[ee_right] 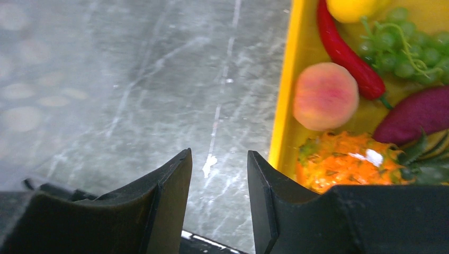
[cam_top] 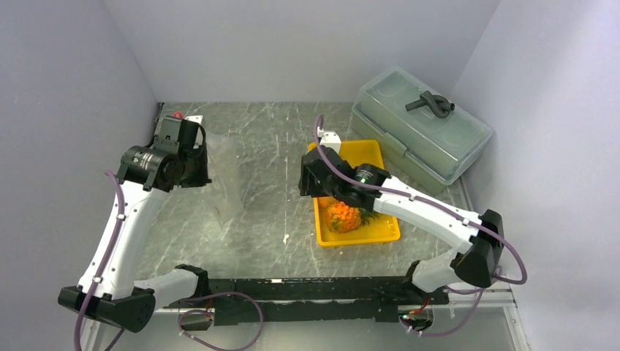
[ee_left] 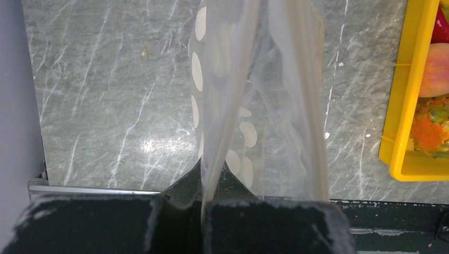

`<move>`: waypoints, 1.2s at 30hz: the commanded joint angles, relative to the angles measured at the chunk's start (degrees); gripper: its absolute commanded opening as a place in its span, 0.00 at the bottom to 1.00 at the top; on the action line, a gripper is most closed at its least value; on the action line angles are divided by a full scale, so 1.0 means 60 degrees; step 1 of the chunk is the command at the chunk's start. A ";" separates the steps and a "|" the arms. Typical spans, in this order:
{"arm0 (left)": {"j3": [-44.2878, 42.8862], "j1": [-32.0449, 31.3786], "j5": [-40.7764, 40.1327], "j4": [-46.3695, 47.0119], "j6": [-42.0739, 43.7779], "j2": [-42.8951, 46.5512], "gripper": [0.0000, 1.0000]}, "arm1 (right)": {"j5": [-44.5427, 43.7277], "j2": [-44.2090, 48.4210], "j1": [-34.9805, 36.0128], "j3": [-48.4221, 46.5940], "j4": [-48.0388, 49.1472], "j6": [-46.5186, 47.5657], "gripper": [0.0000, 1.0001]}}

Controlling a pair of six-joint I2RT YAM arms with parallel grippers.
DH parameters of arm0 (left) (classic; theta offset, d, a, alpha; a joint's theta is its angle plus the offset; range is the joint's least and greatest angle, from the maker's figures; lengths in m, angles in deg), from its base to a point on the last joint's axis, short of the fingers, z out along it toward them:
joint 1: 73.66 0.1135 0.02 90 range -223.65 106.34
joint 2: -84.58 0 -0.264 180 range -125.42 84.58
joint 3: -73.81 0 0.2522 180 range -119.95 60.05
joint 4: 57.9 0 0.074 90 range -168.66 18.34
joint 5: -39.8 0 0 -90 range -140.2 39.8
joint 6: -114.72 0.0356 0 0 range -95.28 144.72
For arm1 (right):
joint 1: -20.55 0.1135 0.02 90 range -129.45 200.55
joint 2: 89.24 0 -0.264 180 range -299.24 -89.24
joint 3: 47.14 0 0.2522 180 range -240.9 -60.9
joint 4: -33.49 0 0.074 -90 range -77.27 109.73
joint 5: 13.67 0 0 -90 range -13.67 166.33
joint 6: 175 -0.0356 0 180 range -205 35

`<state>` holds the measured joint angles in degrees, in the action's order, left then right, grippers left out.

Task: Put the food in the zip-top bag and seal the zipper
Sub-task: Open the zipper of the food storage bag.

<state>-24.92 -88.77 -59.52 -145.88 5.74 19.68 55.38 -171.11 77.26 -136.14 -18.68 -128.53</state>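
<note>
Listing one zip-top bag [ee_left: 254,79], clamped in the closed left gripper [ee_left: 204,203], its long axis running straight away. One yellow tray [ee_right: 286,79] right of the right gripper [ee_right: 219,174] holds one each:
- pineapple [ee_right: 344,159], on its side, crown pointing right
- round fruit [ee_right: 325,96]
- chili [ee_right: 344,47], lengthwise away
- lemon [ee_right: 352,8]
- grape bunch [ee_right: 407,50]
- purple piece [ee_right: 415,114]

The right gripper's jaws stand apart, empty, angled down over the counter [ee_right: 132,79].

We find the top view evenly lit from above, shadows soft on the marble table [cam_top: 263,146]. The left wrist view catches white glare by its near edge. The right wrist view blurs leftward; the pineapple [ee_right: 344,161] glints.
</note>
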 commanded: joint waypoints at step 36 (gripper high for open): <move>-0.1013 -0.2357 -0.0834 0.0175 -0.1683 -0.1546 0.00 | 0.3125 -0.2373 0.1820 -0.4199 0.2087 0.0194 0.00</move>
<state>-29.29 -102.39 -63.65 -146.03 -2.98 10.43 73.93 -182.82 87.53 -157.63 -6.77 -126.58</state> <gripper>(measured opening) 0.009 0.010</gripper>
